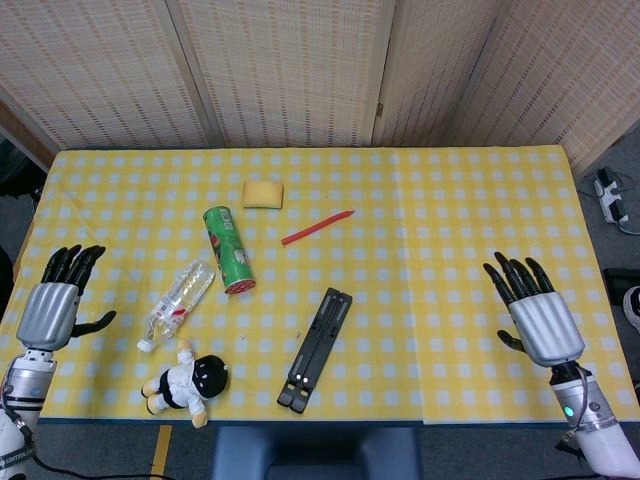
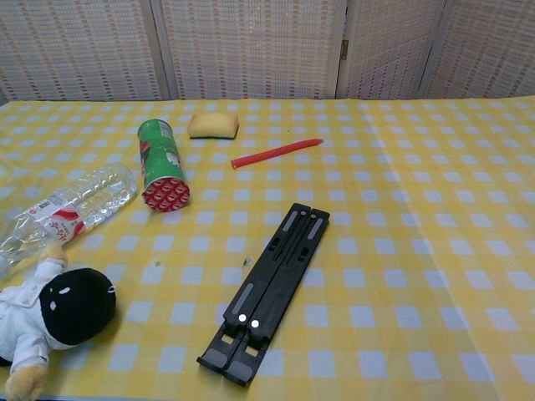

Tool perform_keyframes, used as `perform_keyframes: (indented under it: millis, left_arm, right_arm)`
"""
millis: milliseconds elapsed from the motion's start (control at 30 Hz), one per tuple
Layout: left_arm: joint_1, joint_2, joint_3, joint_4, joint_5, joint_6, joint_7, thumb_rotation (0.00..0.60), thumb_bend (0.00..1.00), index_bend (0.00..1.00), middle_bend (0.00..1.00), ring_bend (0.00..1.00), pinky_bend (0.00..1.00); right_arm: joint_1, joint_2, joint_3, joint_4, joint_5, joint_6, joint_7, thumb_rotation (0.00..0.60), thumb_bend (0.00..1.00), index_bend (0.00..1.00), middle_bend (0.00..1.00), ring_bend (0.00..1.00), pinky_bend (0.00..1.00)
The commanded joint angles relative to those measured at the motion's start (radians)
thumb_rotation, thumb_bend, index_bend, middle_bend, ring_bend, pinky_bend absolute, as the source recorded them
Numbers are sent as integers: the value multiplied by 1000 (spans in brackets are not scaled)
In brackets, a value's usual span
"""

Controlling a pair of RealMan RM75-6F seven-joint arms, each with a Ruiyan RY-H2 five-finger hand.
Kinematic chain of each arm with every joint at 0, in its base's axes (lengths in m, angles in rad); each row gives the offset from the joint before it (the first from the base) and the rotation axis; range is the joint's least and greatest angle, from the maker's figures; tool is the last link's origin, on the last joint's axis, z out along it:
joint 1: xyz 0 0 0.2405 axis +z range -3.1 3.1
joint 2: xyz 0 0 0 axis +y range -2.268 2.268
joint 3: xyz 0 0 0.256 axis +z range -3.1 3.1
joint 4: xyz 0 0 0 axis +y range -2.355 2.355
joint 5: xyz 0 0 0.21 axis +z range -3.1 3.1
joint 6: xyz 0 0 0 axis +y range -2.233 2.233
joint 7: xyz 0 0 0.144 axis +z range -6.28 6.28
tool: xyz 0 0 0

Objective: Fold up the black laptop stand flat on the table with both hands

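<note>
The stand (image 1: 315, 349) is lying folded flat near the front edge of the yellow checked tabletop (image 1: 450, 230), nothing touching it. A red-lidded can (image 1: 229, 249) is lying to its upper left, a clear bottle (image 1: 177, 304) and a doll (image 1: 186, 384) further left, a sponge (image 1: 264, 193) and a red stick (image 1: 317, 227) behind. The left robot hand (image 1: 55, 303) is hovering at the left edge, fingers apart and holding nothing; the right robot hand (image 1: 535, 313) is doing likewise at the right edge

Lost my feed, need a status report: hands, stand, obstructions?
Left hand and right hand open, at table edges. Black laptop stand folded flat, untouched. Nothing on it; can and doll lie apart.
</note>
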Motion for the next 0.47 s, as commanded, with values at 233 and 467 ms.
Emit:
perform_keyframes:
  millis: [233,467]
  left_arm:
    - [141,16,58,-64,70,165,65,600,224,128,130,0,0]
    - [181,13,74,-95,86,170,89,600,224,130,130,0,0]
  right_arm:
    - [-165,-14,1,94,-22,115,147,600,167,0,26,95,77]
    - [-190,-17,24,116,-50,101,178,600,167,0,26,98,77]
